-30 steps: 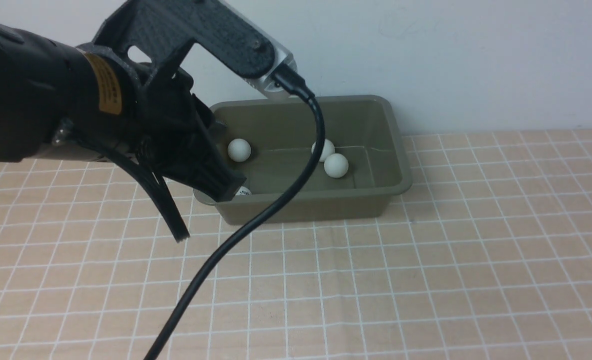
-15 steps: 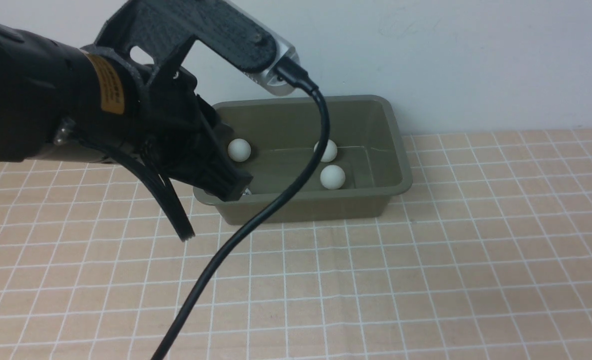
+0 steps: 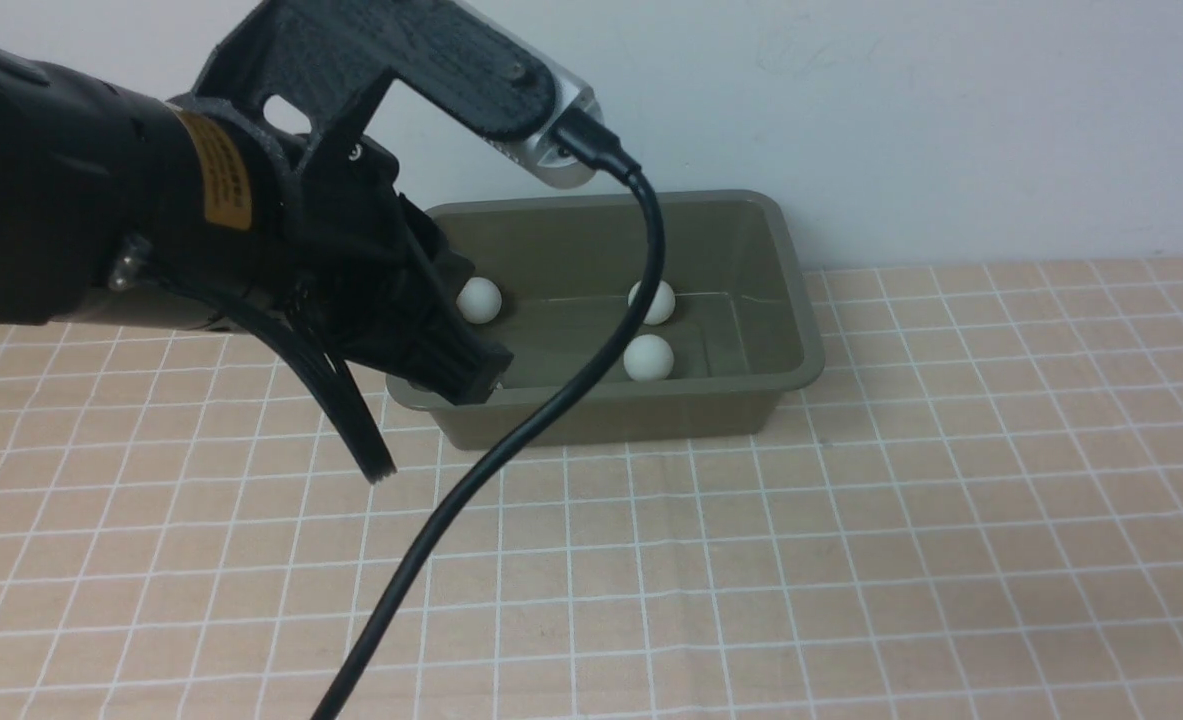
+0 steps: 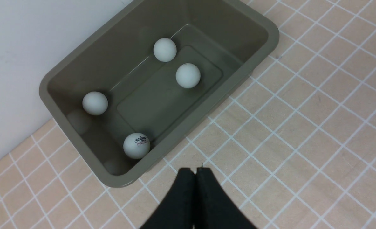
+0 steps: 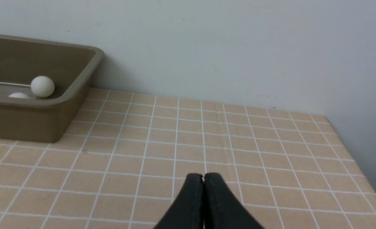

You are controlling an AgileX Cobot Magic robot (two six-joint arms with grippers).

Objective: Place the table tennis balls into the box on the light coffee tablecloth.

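Box [image 4: 111, 54], four table tennis balls [image 4: 188, 75] inside

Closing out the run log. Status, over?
Left gripper shut, empty, by box. Right gripper shut, empty. Four balls in box. Cable hangs across box in front view.

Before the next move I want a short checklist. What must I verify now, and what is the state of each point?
1. All four table tennis balls lie inside the box: ok.
2. No ball lies on the tablecloth in any view: ok.
3. The left tool is shut and holds nothing: ok.
4. The right tool is shut and holds nothing: ok.
5. The balls are at rest: cannot tell.
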